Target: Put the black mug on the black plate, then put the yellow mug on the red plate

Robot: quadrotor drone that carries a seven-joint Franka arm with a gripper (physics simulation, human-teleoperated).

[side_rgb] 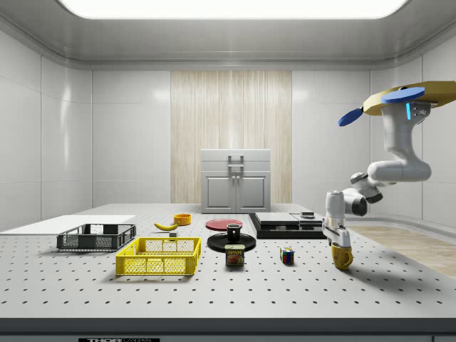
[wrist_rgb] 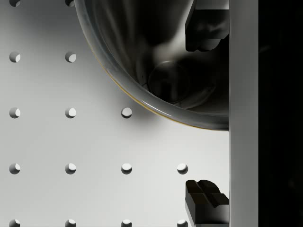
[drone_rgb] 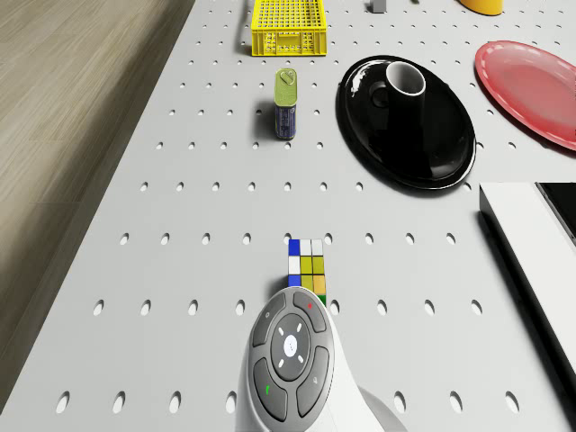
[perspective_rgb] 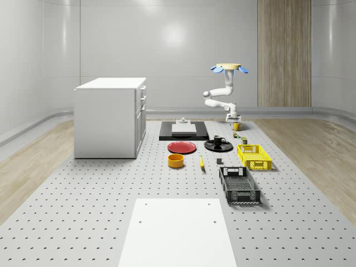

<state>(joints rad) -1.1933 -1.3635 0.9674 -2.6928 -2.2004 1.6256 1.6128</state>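
Straddling the wall of the yellow mug (side_rgb: 342,257), the tool (side_rgb: 339,244) has its fingers (wrist_rgb: 208,28) apart: one hangs inside the cup, the other outside and well clear of the rim, so nothing is clamped yet. The mug appears to stand on the bench (perspective_rgb: 83,194) at the far right in the whole-scene view, with the drone (perspective_rgb: 228,68) hovering above it. The black mug (perspective_rgb: 218,139) already sits on the black plate (perspective_rgb: 218,146), so my reading is that only the yellow one is left. The main risk is a thin-wall pinch: closing off-centre could tip the mug or let it swing and slip on the lift. The carry to the red plate (perspective_rgb: 182,147) runs leftward in that view, past the cube (side_rgb: 286,256) and the can (side_rgb: 235,254) and close by the loaded black plate, so a low pass could knock the black mug off. The red plate lies bare, with the orange bowl in front of it, and the yellow crate (perspective_rgb: 254,156) sits well aside.
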